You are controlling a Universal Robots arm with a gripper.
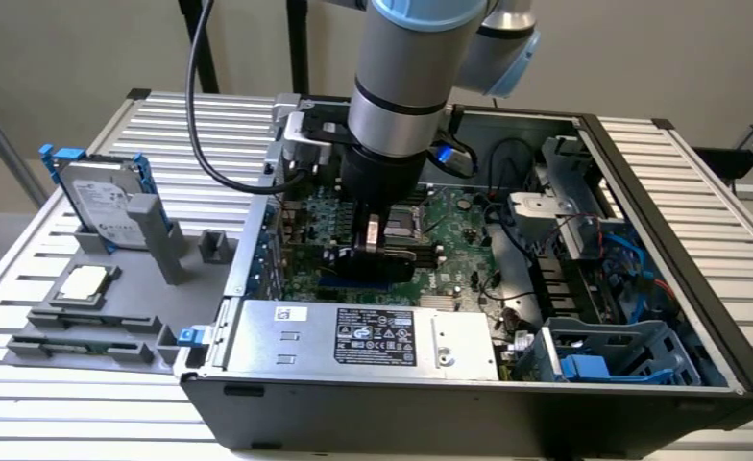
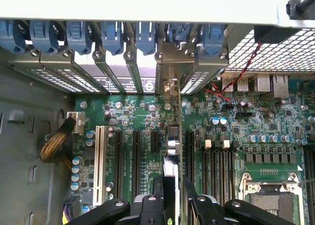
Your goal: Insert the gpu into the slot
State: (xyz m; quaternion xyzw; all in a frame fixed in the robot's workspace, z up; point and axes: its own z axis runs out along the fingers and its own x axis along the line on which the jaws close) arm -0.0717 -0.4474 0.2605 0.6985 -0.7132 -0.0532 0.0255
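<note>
Inside the open computer case (image 1: 479, 413), which lies on a slatted metal bench (image 1: 722, 192), the gripper (image 1: 374, 242) reaches down over the green circuit board (image 1: 467, 226). Its fingers are closed narrowly on the gpu (image 1: 383, 259), a thin black card held on edge.

In the wrist view the gripper (image 2: 172, 208) clamps the gpu (image 2: 171, 151) from both sides. The card runs edge-on towards the case's rear wall, and its metal bracket end lies at the row of rear openings below the blue retaining clips (image 2: 113, 35).

The slot (image 1: 351, 285) is hidden from view on the board directly beneath the card's lower edge. The pictures do not settle whether the card is seated in it.

A white connector (image 2: 100, 161) lies parallel on one side of the card. The black memory slots (image 2: 216, 166) and the silver CPU socket (image 2: 268, 195) lie on the other side.

A silver power-supply box (image 1: 274, 336) fills the case's near edge. Its black-and-white label (image 1: 376, 336) carries print and compliance marks too small to read, and no brand can be made out.

Near the bench's edge at the exterior view's left, a grey fixture (image 1: 133, 317) holds an upright hard drive (image 1: 101, 204) with blue rails. The drive's white label is likewise unreadable. A flat processor chip (image 1: 85, 283) also rests in the fixture.
</note>
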